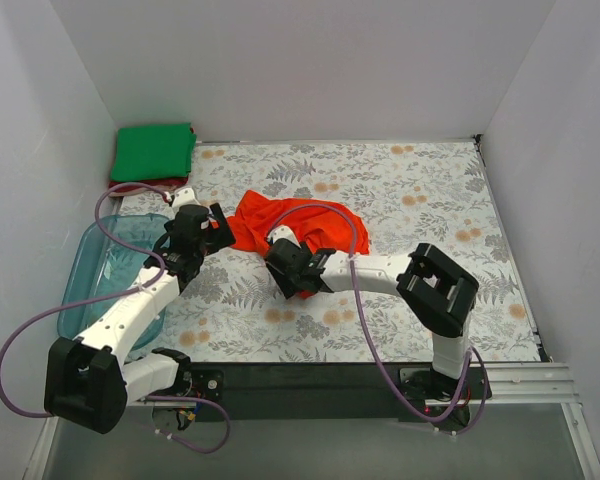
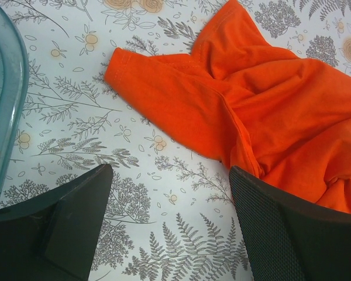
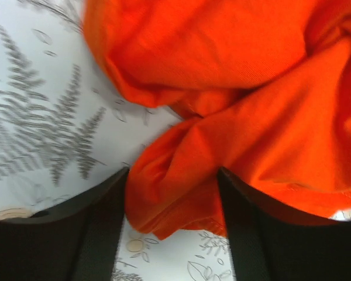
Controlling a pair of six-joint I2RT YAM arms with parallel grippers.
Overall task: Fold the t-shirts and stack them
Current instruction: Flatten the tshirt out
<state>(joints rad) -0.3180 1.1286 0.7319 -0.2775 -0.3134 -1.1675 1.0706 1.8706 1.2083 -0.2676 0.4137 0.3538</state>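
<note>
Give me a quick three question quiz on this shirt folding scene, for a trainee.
1. True or false: the green shirt lies on the dark red shirt.
2. The orange shirt is: A folded square, B crumpled on the table, C stacked on the others.
3. Which gripper straddles a bunch of orange cloth?
Key: 1 true; 2 B; 3 the right gripper.
</note>
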